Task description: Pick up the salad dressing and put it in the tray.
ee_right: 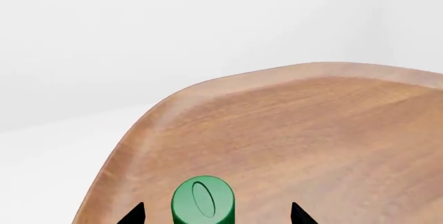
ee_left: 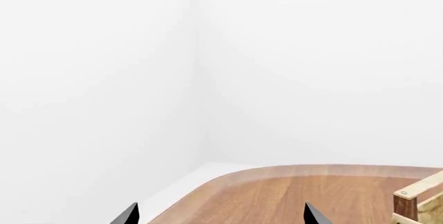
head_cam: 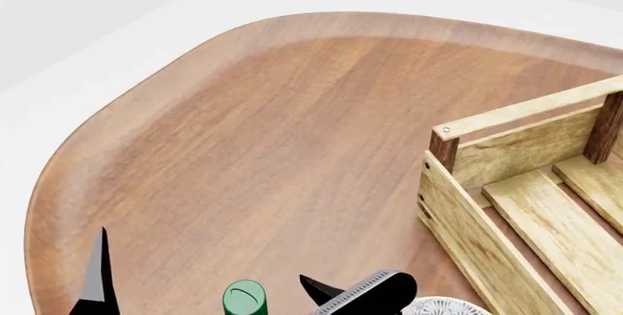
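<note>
The salad dressing shows only as its round green cap at the near edge of the head view, upright on the wooden table. In the right wrist view the cap stands between the fingertips of my right gripper, which is open with a gap on each side of the cap. My left gripper is open and empty over the table's left part. The tray, a light wood crate, stands at the right; its corner shows in the left wrist view. In the head view a grey-black fingertip and a black fingertip flank the cap.
A white-grey patterned bowl peeks in at the near edge, just in front of the tray. The wooden table has a rounded raised rim, with white floor beyond it.
</note>
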You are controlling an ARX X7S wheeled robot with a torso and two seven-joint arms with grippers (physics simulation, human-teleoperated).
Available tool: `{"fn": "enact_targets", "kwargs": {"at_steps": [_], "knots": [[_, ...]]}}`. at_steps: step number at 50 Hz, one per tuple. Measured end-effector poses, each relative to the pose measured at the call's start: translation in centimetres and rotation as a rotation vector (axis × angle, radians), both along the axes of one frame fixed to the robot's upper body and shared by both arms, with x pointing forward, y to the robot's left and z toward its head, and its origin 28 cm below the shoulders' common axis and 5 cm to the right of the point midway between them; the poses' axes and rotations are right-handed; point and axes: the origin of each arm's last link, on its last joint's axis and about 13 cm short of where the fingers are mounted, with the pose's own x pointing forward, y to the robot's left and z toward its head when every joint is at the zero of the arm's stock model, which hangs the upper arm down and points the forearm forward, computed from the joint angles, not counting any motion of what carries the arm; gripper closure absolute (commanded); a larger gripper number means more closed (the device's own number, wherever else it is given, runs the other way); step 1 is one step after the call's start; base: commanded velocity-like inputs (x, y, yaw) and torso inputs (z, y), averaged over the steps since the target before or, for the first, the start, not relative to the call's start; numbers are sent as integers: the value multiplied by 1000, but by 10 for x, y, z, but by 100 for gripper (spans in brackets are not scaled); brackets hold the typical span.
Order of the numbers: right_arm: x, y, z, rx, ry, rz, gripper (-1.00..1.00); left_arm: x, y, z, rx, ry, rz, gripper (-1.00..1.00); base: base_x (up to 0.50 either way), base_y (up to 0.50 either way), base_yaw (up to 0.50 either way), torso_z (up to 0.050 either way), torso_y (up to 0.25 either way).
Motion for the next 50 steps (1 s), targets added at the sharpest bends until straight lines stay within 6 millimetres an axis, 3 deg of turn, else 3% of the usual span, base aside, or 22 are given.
{"fn": "enact_targets", "kwargs": {"at_steps": [50], "knots": [[26, 15, -26, -131, 31, 29, -100, 0, 4, 0, -15, -2, 6, -100, 0, 0, 0, 0, 0]]}}
